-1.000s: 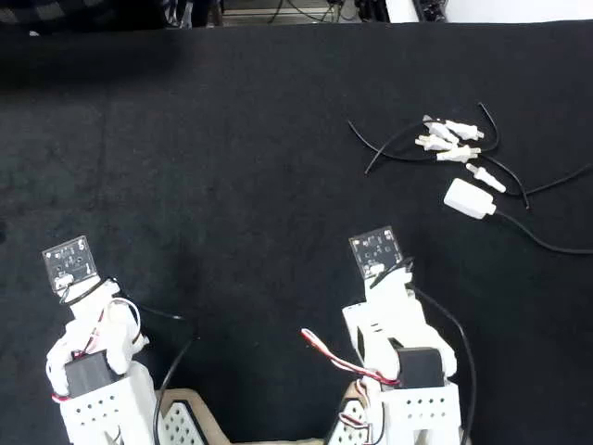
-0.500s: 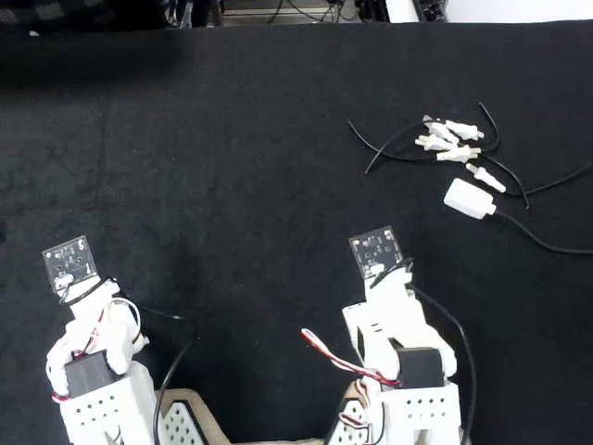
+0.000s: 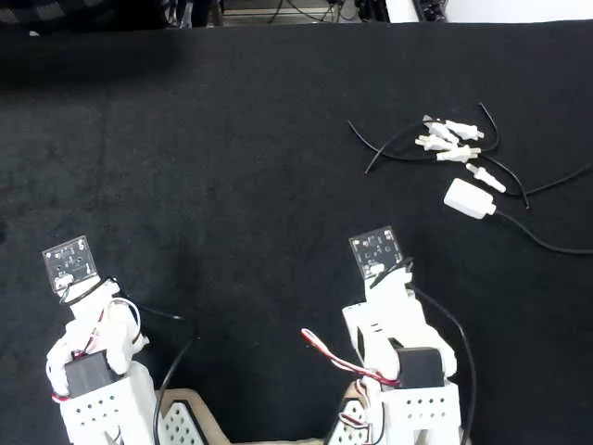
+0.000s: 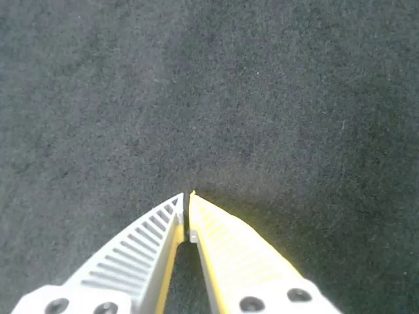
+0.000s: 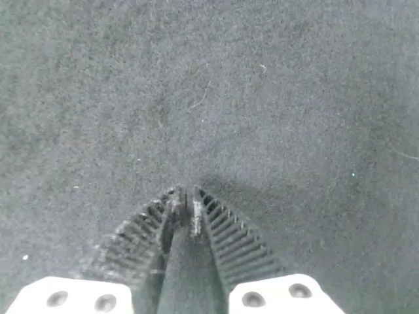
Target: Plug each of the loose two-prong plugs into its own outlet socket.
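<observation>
Both arms sit folded at the near edge of the table, the left gripper (image 4: 188, 195) and right gripper (image 5: 186, 191) each with jaws closed on nothing, over black cloth (image 3: 232, 139). The loose plugs (image 3: 449, 141) lie heaped at the far right, just beyond the white socket block (image 3: 469, 198).

The outlet block (image 3: 470, 198) is too small to tell its socket count. Its cable (image 3: 542, 245) is cut off at the right edge.
</observation>
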`<action>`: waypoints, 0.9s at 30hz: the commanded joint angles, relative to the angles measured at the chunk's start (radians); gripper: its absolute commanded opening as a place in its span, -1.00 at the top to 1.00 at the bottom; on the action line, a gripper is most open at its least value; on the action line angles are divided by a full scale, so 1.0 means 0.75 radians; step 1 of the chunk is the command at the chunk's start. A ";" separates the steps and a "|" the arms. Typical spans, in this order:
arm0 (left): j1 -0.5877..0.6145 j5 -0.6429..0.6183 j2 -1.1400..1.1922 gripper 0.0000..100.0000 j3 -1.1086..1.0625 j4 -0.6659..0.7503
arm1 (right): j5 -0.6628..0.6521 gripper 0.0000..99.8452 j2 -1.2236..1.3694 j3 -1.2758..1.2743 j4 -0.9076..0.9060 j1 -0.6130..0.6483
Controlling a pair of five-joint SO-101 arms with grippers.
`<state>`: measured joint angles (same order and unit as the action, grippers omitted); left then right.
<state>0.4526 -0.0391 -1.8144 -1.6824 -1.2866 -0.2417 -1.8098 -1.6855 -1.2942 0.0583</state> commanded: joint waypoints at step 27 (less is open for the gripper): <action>-0.308 -0.004 -0.004 0.94 -0.026 0.016 | -0.014 0.98 -0.101 0.001 -0.006 0.008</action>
<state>0.2133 -0.0391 -1.8144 -1.6824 -1.2866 -0.2417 -1.8098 -1.6855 -1.2942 0.0583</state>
